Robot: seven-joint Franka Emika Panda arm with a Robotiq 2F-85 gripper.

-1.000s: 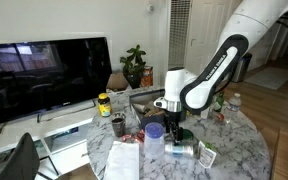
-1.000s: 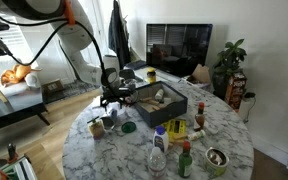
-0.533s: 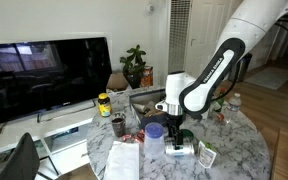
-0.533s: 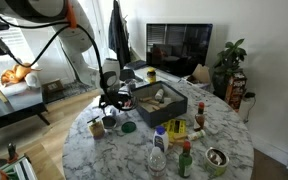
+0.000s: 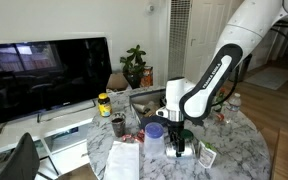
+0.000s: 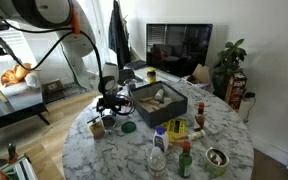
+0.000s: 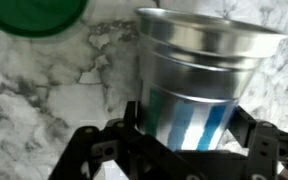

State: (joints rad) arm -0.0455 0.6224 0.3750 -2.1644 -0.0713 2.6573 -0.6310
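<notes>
Marble worktop (image 7: 44, 95), TV (image 5: 44, 75) behind. End effector (image 7: 189, 135) straddles a blue-labelled metal cup (image 7: 199, 70) on the worktop, fingers close against both sides; whether clamped, cannot tell. Green lid (image 7: 34, 12) near the cup.

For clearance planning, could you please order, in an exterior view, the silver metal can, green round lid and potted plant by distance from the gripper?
1. Silver metal can, right at the gripper.
2. Green round lid, just beside the can.
3. Potted plant, far back in the room.
</notes>
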